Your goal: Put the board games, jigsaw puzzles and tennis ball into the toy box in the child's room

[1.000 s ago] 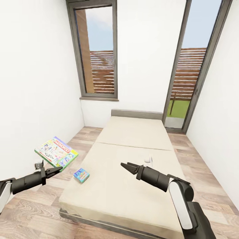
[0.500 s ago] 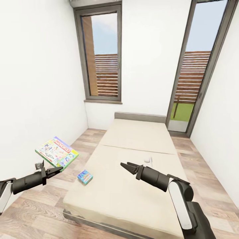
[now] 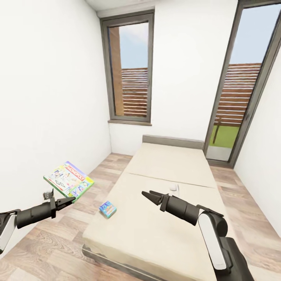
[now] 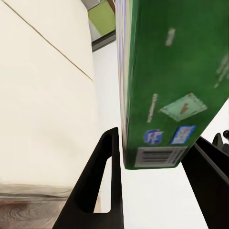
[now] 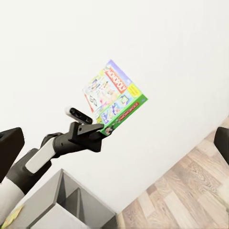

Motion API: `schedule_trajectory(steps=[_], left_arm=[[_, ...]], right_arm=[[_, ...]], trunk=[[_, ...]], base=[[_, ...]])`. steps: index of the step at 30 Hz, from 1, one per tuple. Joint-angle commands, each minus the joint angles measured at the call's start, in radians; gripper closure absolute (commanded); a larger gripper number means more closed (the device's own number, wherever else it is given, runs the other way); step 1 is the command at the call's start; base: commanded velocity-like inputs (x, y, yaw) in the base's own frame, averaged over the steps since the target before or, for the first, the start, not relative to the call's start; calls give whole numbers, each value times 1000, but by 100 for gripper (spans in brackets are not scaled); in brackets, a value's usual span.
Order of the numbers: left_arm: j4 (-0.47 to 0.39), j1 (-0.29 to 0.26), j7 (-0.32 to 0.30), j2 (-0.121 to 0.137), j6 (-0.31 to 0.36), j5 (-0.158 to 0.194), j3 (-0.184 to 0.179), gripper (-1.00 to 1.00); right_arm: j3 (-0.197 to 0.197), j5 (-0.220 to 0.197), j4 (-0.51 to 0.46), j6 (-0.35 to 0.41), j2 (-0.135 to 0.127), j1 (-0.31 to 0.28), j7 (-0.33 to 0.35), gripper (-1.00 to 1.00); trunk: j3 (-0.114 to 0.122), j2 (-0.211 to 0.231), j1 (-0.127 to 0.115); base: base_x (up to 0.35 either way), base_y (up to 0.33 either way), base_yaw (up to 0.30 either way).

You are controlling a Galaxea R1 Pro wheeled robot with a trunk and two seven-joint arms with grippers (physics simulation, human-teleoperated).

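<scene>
Left gripper [image 3: 69,200] clamped on the near edge of the green-edged board game [image 3: 68,180], both fingers pressed against its faces; the box is held in the air, tilted, pale busy cover up, over the wood plank floor [image 3: 50,249] left of the bed [image 3: 175,218] and close to the white left wall [image 3: 43,97]. In the left wrist view the game's green back [image 4: 176,81] with a barcode sits between the two dark fingers [image 4: 102,186]. Right gripper [image 3: 147,195] hangs above the bed's middle, fingers wide apart, nothing between them. Blue board game [image 3: 107,209] lies flat on the mattress near its left edge, between the two grippers. A small white object [image 3: 174,188] rests on the mattress just beyond the right gripper; too small to identify. Beyond: grey headboard [image 3: 171,141] at the far wall, tall dark-framed window [image 3: 130,70] far left, glazed door [image 3: 242,97] far right.
</scene>
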Motion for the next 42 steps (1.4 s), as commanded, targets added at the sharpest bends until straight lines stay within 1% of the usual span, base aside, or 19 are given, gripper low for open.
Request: schedule_trajectory(steps=[1, 10, 17, 24, 29, 37, 42], left_arm=[[0, -1, -2, 0, 5, 1, -2, 100], [-1, -1, -3, -2, 4, 1, -6, 100], [-1, -1, -3, 0, 4, 1, -7, 100], [-1, -1, -4, -2, 5, 1, -7, 100], [-1, -1, -4, -2, 5, 1, -7, 100], [-1, -1, -4, 0, 5, 1, -7, 100], [-1, -1, -4, -1, 5, 1, -7, 100]], right_arm=[[0, 1, 0, 4, 1, -1, -1, -100], [-6, 5, 1, 3, -1, -1, 1, -100], [1, 10, 1, 1, 8, -1, -4, -100], [1, 10, 0, 3, 1, -1, 4, -100], [1, 9, 0, 3, 0, -1, 4, -100], [3, 10, 1, 3, 9, -1, -3, -100], [3, 10, 2, 3, 8, -1, -4, -100]], trunk=[[3, 6, -4], [43, 69, -38], [73, 118, -65], [104, 167, -92], [126, 202, -111], [161, 258, -142], [183, 293, -161]], base=[[0, 0, 199], [0, 0, 205], [-6, 0, 208], [-163, 0, 209], [-38, 0, 209], [-3, 0, 209], [0, 0, 209]])
